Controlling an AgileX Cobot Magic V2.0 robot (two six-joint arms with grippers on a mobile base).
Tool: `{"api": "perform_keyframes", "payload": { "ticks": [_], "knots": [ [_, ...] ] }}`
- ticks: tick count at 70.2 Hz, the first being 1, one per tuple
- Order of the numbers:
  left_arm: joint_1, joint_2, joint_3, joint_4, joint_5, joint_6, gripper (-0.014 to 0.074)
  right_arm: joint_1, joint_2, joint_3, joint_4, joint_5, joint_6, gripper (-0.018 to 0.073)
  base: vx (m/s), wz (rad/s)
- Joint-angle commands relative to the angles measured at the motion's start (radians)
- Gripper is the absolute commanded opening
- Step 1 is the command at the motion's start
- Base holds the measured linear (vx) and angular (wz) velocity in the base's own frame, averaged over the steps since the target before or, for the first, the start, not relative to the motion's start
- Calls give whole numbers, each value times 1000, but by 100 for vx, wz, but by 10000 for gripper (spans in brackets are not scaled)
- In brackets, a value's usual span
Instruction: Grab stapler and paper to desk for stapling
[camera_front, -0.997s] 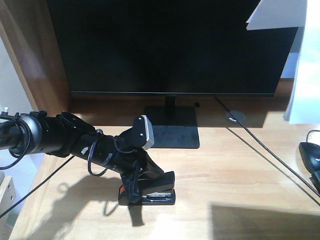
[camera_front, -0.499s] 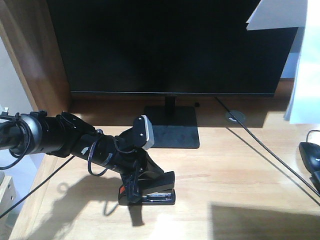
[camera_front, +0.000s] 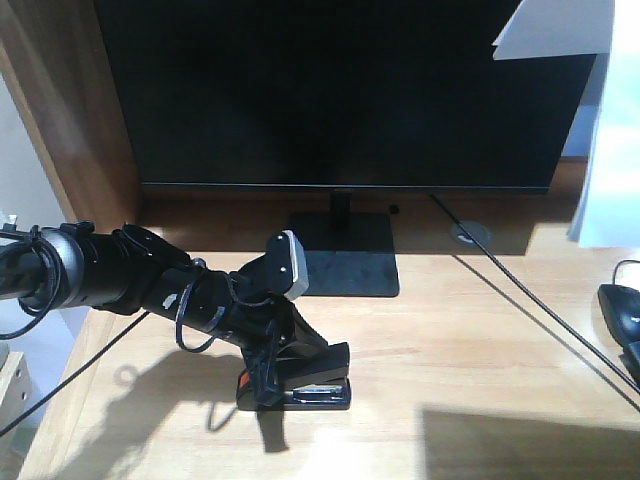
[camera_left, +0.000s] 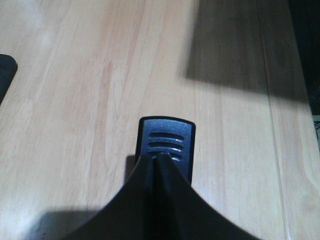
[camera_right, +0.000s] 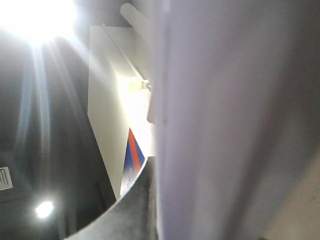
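Stapler (camera_front: 312, 385) sitting on the light wood desk (camera_front: 480, 350), near the front left, ahead of the stand of a large black monitor (camera_front: 340, 90). The left gripper (camera_front: 268, 372) reaches in from the left and is closed on it. In the left wrist view the two dark fingers (camera_left: 127, 210) meet in a thin seam, and the stapler's ridged black end pokes out beyond them.

White paper (camera_front: 605, 130) hangs in the air at the far right, well apart from the stapler. The right gripper (camera_right: 152, 165) appears pinched on the sheet.

Risks, as a judgement: the stapler's top seems slightly raised, so letting go or nudging it could tip or skid it along the smooth wood. Lowering the limp sheet could fold it, or catch it on the black cable (camera_front: 540, 320) or the mouse (camera_front: 622, 312) below.

Hard to make out: the paper fills the right wrist view and glare washes out the rest, so only one finger (camera_right: 127, 212) shows. The paper's top is cut off in the front view. The gripper covers part of the stapler's orange patch.
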Motion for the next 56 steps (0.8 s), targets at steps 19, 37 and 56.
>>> {"api": "perform_keyframes", "payload": {
  "ticks": [19, 37, 56],
  "knots": [
    [-4, -45, -21, -45, 38, 0, -6, -4, 8, -23, -16, -34, -10, -6, 0, 0],
    [-4, -45, -21, -45, 38, 0, -6, -4, 8, -23, -12, -32, -10, -6, 0, 0],
    [-4, -45, -21, -45, 38, 0, -6, -4, 11, -28, 24, -28, -10, -6, 0, 0]
  ]
}}
